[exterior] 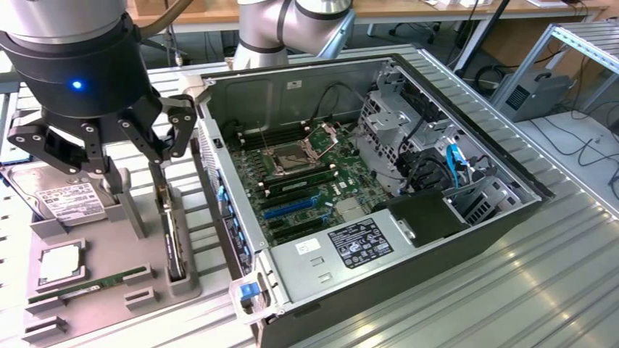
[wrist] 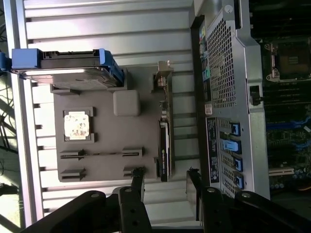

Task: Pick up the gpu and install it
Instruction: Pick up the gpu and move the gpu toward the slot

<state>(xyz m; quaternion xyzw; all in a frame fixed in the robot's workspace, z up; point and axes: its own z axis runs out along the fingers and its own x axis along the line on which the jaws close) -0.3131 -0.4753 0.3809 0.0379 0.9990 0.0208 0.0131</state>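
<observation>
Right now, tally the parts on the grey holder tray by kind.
Hard drive: 1
CPU: 1
RAM stick: 1
gpu: 1
Total: 4

My black metal gripper [exterior: 135, 170] [wrist: 165, 174] hangs above the flat grey plastic parts tray [exterior: 97, 304] [wrist: 141, 141], fingers spread. The thin green-and-dark rectangular gpu card [exterior: 172, 232] [wrist: 165, 145] stands on edge in a tray slot below the gap between them. Just past the card from my hand, toward the exterior view's right, the open black-and-silver metal computer case [exterior: 232, 94] [wrist: 223, 58] lies on the ribbed silver metal table [exterior: 503, 290] [wrist: 97, 29], with the green motherboard [exterior: 309, 181] [wrist: 286, 97] flat inside it. On my hand's other side, the tray holds the silver boxy hard drive [exterior: 68, 199] [wrist: 73, 73], the square silver processor chip [exterior: 60, 264] [wrist: 77, 125] and the narrow green RAM stick [exterior: 87, 286] [wrist: 104, 154].
</observation>
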